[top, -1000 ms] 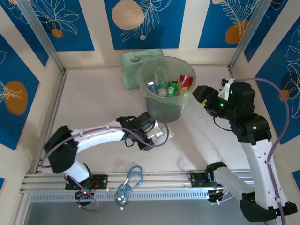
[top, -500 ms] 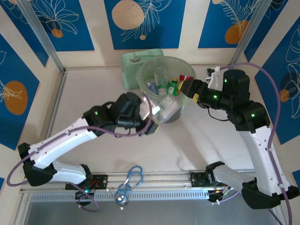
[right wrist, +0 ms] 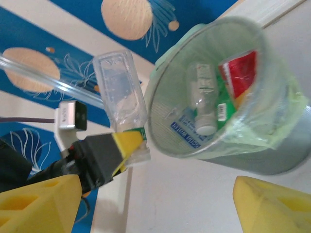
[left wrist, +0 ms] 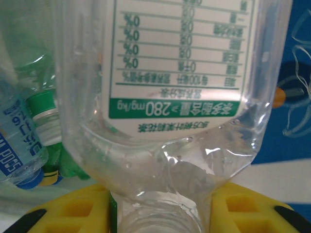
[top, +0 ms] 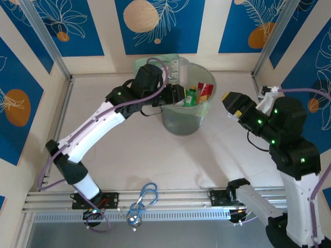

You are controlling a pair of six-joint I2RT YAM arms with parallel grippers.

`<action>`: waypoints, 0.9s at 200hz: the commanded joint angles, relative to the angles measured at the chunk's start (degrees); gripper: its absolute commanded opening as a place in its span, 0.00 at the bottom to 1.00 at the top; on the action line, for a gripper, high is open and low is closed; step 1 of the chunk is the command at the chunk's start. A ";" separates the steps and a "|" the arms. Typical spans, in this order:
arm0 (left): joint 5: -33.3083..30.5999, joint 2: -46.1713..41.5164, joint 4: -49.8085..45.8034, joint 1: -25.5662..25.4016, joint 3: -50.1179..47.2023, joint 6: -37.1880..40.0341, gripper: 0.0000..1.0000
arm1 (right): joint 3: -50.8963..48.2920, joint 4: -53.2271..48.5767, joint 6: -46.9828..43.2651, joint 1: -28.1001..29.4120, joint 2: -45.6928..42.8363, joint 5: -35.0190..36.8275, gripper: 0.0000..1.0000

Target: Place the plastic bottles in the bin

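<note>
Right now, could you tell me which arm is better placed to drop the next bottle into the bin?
Left: the left gripper is shut on a bottle by the rim of the bin, while the right gripper is open, empty and off to the bin's side.

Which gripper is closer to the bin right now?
Left. The left gripper holds a bottle at the bin's far-left rim; the right gripper hangs apart, off its right side.

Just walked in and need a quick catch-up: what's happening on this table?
The left hand is shut on a clear plastic bottle, gripping its neck, and holds it at the rim of the pale-green bin. Several bottles already lie inside. The right hand hangs open and empty off to the bin's right.
</note>
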 commanded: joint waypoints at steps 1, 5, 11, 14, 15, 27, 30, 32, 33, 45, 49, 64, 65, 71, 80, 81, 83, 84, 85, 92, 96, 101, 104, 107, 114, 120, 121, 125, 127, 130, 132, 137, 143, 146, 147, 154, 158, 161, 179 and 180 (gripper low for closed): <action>2.99 2.83 3.51 0.80 2.98 -10.87 0.29 | -2.31 -2.29 0.74 -2.01 0.02 -1.06 0.81; 3.16 3.44 3.55 0.81 3.75 -11.03 0.29 | -2.85 -2.21 0.91 -2.01 -0.02 -1.72 0.80; 3.30 4.47 3.50 0.78 5.17 -11.09 0.29 | -3.75 -1.89 1.14 -2.06 -0.03 -2.36 0.80; 3.25 5.09 3.36 0.79 5.96 -11.06 0.30 | -4.15 -1.70 1.22 -2.09 -0.10 -2.60 0.80; 3.23 5.27 3.28 0.77 6.22 -11.07 0.30 | -4.22 -1.63 1.27 -2.12 -0.11 -2.65 0.80; 2.86 7.41 2.17 0.97 9.65 -10.98 0.29 | -5.75 -0.90 1.67 -2.11 -0.51 -3.27 0.79; 2.81 7.88 2.19 1.09 10.45 -10.87 0.29 | -6.03 -0.68 1.73 -2.06 -0.59 -3.38 0.79; 2.78 8.19 2.15 1.03 10.97 -10.82 0.29 | -6.11 -0.55 1.69 -2.06 -0.63 -3.41 0.79; 2.77 8.32 2.15 1.07 11.24 -10.77 0.29 | -6.17 -0.49 1.68 -2.05 -0.68 -3.45 0.79; 2.50 10.16 1.65 1.17 14.20 -10.43 0.30 | -6.58 -0.25 1.67 -2.07 -0.65 -3.67 0.79; 2.51 10.89 1.37 1.11 15.27 -10.39 0.30 | -6.62 -0.29 1.60 -2.10 -0.59 -3.75 0.79; 2.34 13.70 -1.12 1.19 19.68 -9.80 0.30 | -6.69 -0.29 1.31 -2.14 -0.46 -4.03 0.79; 2.29 13.84 -1.29 1.19 19.98 -9.78 0.30 | -6.72 -0.32 1.27 -2.14 -0.42 -4.07 0.79; 2.32 14.81 -2.06 1.32 21.31 -9.54 0.30 | -6.81 -0.36 1.16 -2.16 -0.34 -4.11 0.79; 2.54 16.20 -3.03 1.38 22.93 -9.72 0.30 | -6.99 -0.47 1.09 -2.19 -0.38 -4.04 0.79; 2.57 16.28 -3.13 1.42 23.15 -9.69 0.30 | -7.05 -0.45 1.11 -2.21 -0.38 -4.03 0.79; 2.65 16.53 -3.20 1.45 23.35 -9.80 0.30 | -7.05 -0.50 1.13 -2.22 -0.40 -4.03 0.79; 2.67 16.66 -3.25 1.45 23.49 -9.82 0.30 | -7.03 -0.50 1.14 -2.23 -0.43 -4.03 0.79; 2.67 16.82 -3.28 1.50 23.60 -9.87 0.30 | -7.07 -0.51 1.10 -2.23 -0.45 -4.03 0.79; 3.00 17.45 -3.30 1.50 24.09 -9.99 0.30 | -7.14 -0.64 0.97 -2.38 -0.52 -3.95 0.79; 3.18 17.79 -3.18 1.46 24.23 -10.15 0.30 | -7.12 -0.69 0.90 -2.48 -0.52 -3.94 0.79; 3.36 18.08 -3.00 1.52 24.34 -10.41 0.30 | -7.11 -0.77 0.85 -2.51 -0.54 -3.94 0.79; 3.45 18.26 -2.85 1.46 24.33 -10.51 0.30 | -7.20 -0.78 0.79 -2.55 -0.57 -3.94 0.79; 3.59 18.47 -2.79 1.49 24.33 -10.57 0.30 | -7.22 -0.85 0.70 -2.62 -0.56 -4.02 0.79; 4.05 18.98 -2.36 1.47 24.40 -10.60 0.30 | -7.12 -0.91 0.63 -2.80 -0.56 -4.01 0.79; 4.29 19.30 -2.33 1.48 24.56 -10.58 0.32 | -7.11 -0.97 0.50 -3.00 -0.57 -4.13 0.79; 4.32 19.41 -2.34 1.47 24.58 -10.60 0.33 | -7.15 -0.96 0.47 -3.01 -0.56 -4.12 0.79; 4.47 19.65 -2.28 1.48 24.67 -10.52 0.35 | -7.07 -0.95 0.33 -3.14 -0.55 -4.18 0.79; 4.51 19.73 -2.37 1.46 24.75 -10.54 0.36 | -7.08 -0.95 0.32 -3.18 -0.57 -4.20 0.79; 4.48 19.94 -2.49 1.46 24.83 -10.53 0.38 | -6.98 -1.07 0.29 -3.24 -0.57 -4.20 0.79; 4.41 20.06 -2.60 1.50 24.85 -10.52 0.38 | -6.99 -1.05 0.27 -3.32 -0.56 -4.20 0.79; 4.08 20.17 -2.89 1.47 24.86 -10.54 0.40 | -6.87 -1.13 0.14 -3.50 -0.55 -4.29 0.79; 3.63 20.30 -3.01 1.47 24.73 -10.31 0.42 | -6.73 -1.21 0.04 -3.61 -0.59 -4.34 0.79; 3.45 20.40 -2.93 1.46 24.64 -10.16 0.43 | -6.69 -1.35 0.00 -3.65 -0.56 -4.37 0.79; 3.42 20.40 -2.90 1.46 24.62 -10.09 0.43 | -6.63 -1.33 0.00 -3.69 -0.55 -4.38 0.79; 3.22 20.69 -2.66 1.55 24.51 -10.03 0.45 | -6.54 -1.40 -0.09 -3.94 -0.55 -4.51 0.79; 3.34 20.95 -2.41 1.56 24.51 -10.16 0.46 | -6.53 -1.47 -0.09 -4.04 -0.51 -4.60 0.79; 3.50 21.15 -2.24 1.59 24.46 -10.28 0.47 | -6.43 -1.48 -0.15 -4.17 -0.47 -4.68 0.79; 4.78 22.68 -2.06 1.72 25.55 -10.38 0.63 | -6.14 -1.74 -0.26 -4.76 -0.37 -5.24 0.79; 4.79 22.77 -2.20 1.72 25.69 -10.29 0.64 | -6.09 -1.78 -0.26 -4.81 -0.37 -5.25 0.79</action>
